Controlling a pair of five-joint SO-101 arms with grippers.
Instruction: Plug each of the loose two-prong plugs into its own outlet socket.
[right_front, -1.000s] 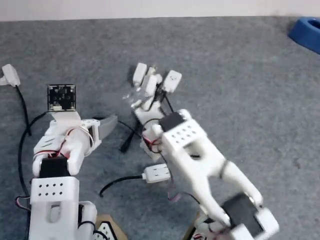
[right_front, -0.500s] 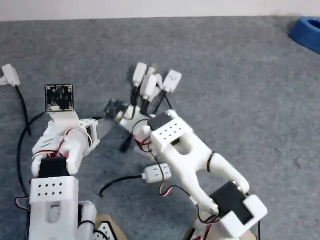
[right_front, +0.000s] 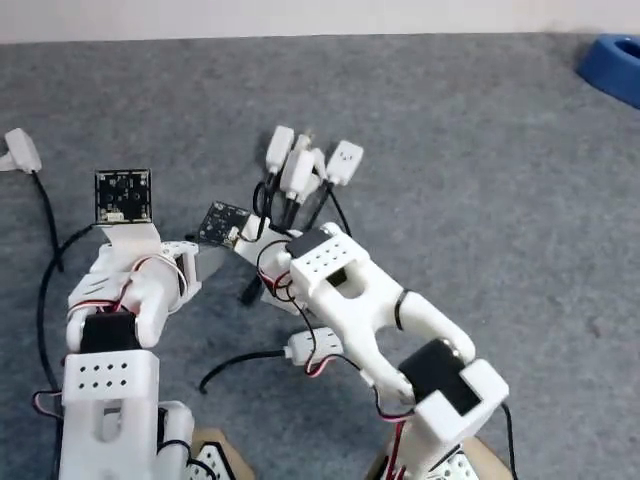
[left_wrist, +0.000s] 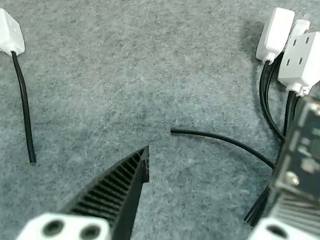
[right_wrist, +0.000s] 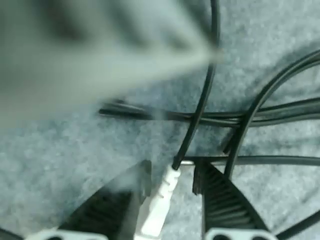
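Observation:
A cluster of white socket blocks (right_front: 300, 160) on black cords lies at mid-table, also seen in the left wrist view (left_wrist: 300, 55). One loose white socket block lies near the arms and another (right_front: 20, 150) at the far left. My right arm (right_front: 330, 270) bends low just in front of the cluster. My right gripper (right_wrist: 172, 185) is closing, with a white plug body (right_wrist: 159, 202) between its fingers, its cord running off among crossed black cords. My left gripper (right_front: 212, 258) hovers over bare carpet, one black finger (left_wrist: 125, 190) showing and my right arm's camera board near it.
The right arm's camera board (right_front: 222, 222) sits close beside the left gripper. A blue container (right_front: 615, 62) is at the far right corner. A cut cord end (left_wrist: 172, 131) lies on the grey carpet. Open carpet stretches to the right of the cluster.
My right arm has swung toward the left arm, dropping lower. The left arm has barely moved.

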